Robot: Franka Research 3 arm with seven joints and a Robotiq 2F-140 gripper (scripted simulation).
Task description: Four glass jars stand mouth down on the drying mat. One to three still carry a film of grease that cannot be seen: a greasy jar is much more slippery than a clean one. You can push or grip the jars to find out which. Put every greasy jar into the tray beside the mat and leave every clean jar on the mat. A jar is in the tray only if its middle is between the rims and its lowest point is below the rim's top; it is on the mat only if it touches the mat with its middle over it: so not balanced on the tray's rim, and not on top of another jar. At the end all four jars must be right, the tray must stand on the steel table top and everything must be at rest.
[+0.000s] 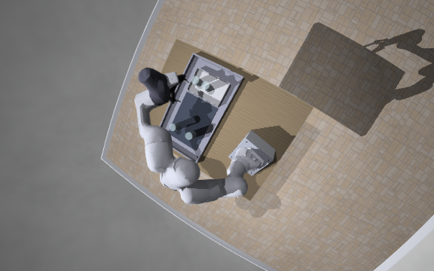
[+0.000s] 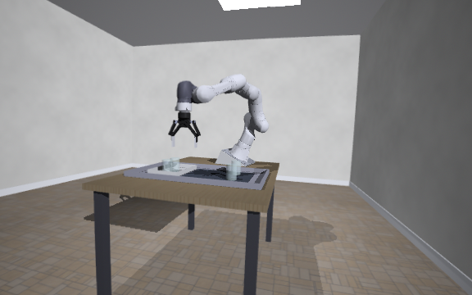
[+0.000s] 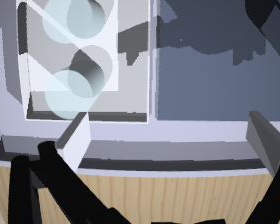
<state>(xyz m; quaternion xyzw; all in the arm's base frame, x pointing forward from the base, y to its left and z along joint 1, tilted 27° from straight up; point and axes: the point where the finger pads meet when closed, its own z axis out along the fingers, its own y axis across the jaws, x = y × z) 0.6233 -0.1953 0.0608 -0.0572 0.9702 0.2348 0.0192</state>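
Observation:
My gripper (image 1: 182, 90) (image 2: 184, 142) (image 3: 170, 126) is open and empty, high above the outer long edge of the steel top. Two clear, pale jars stand in the white tray (image 1: 222, 89) (image 2: 154, 171) (image 3: 133, 97): one jar (image 1: 196, 80) (image 3: 68, 94) near its outer wall, the other jar (image 1: 205, 86) (image 3: 67, 21) beside it, further in. Two more jars stand on the dark blue mat (image 1: 187, 103) (image 2: 207, 174) (image 3: 206, 92): one jar (image 1: 172, 127) (image 2: 231, 174) near its outer long edge, the other jar (image 1: 189, 135) near its far end. Grease cannot be seen.
The steel top (image 1: 236, 80) (image 3: 126, 131) has a raised rim around tray and mat. It lies on a wooden table (image 1: 262, 102) (image 2: 170, 194) (image 3: 161, 192). The arm's base (image 1: 264, 150) stands on the wood. The arm arches around the mat's far end. Dark shadows cross tray and mat.

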